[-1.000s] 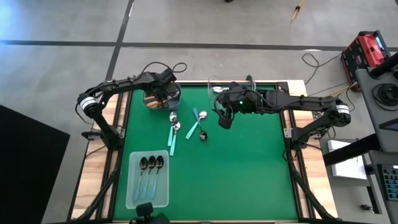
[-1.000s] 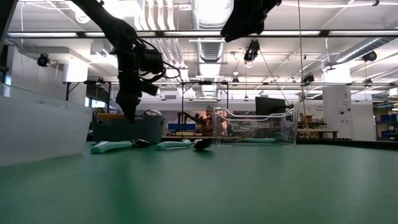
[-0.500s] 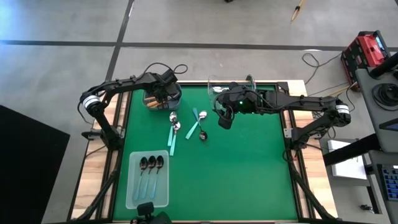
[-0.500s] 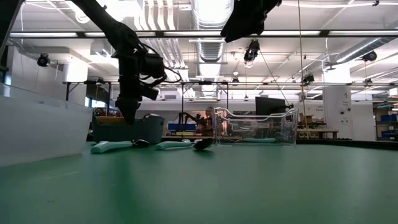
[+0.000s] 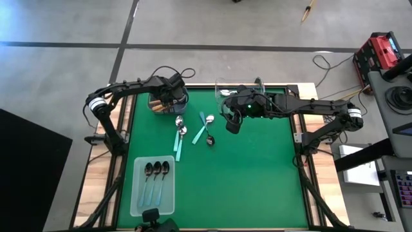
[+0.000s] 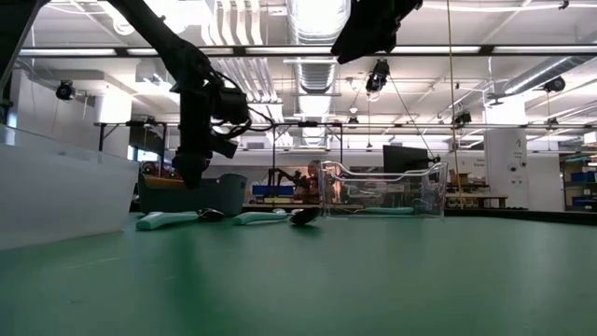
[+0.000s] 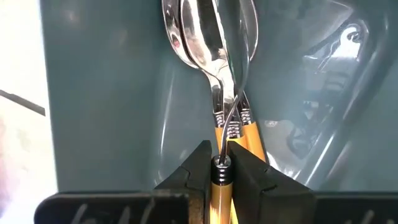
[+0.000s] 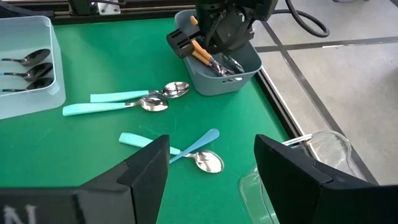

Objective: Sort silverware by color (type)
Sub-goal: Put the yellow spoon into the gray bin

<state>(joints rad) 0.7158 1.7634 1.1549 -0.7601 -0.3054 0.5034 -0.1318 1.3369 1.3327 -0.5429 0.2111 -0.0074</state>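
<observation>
Sinking a bit above the bin [image 5: 168, 102], my left gripper [image 7: 222, 167] pinches an orange spoon [image 7: 219, 171]; right gripper [image 8: 211, 163] waits wide. It could slip out crooked.

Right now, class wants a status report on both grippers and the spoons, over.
Left gripper shut on orange-handled spoon over grey bin. Right gripper open, hovering. Three teal spoons and one blue on mat, the blue crossing a teal.
</observation>
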